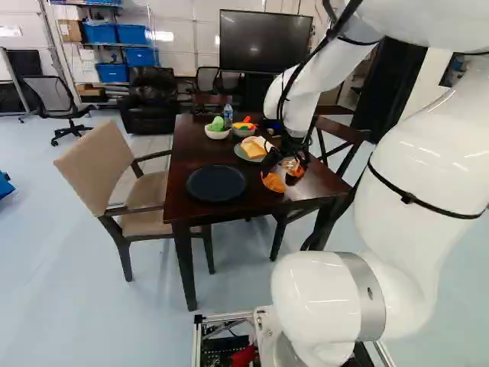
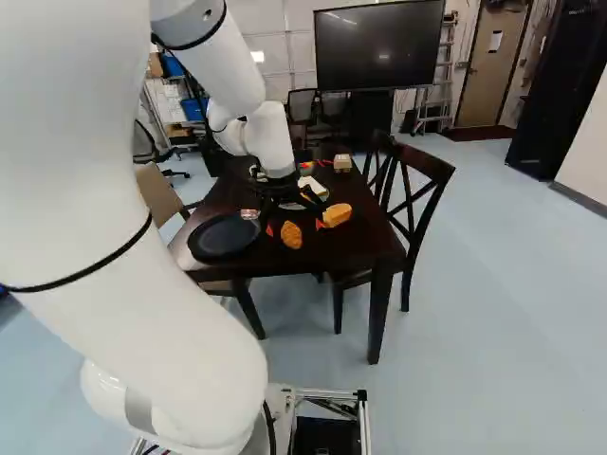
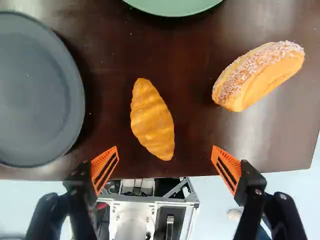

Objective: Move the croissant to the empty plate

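Clearly, the croissant [image 3: 152, 120] lies on the worktop [image 1: 189, 144], with the tool [image 2: 295, 227] open above

The tool stands wide apart, its two orange pads well clear of each other, and holds nothing. In the wrist view the croissant sits just ahead of the gap between the fingers, one tapered end pointing into that gap (it is slightly bent, with ridges across its back). It rests directly on the worktop, between the dark round plate [image 3: 37, 90] and a sugar-dusted bun [image 3: 259, 75], touching neither. The rim of a pale green plate [image 3: 172, 6] shows farther ahead of the tool [image 3: 165, 156].

In the right base view, the croissant is near the middle of the frame, with the dark plate to its left and the bun to its right. The left base view has the dark plate close to the centre, and the green plate above it and to the right, carrying sliced bread [image 1: 255, 147].

Two bowls stand in the upper middle of that same frame, one with something green in it [image 1: 217, 134], the other with colourful pieces [image 1: 243, 133]. A bottle [image 1: 228, 115] is just behind them. A beige-backed chair [image 1: 95, 167] stands at the left of the worktop.
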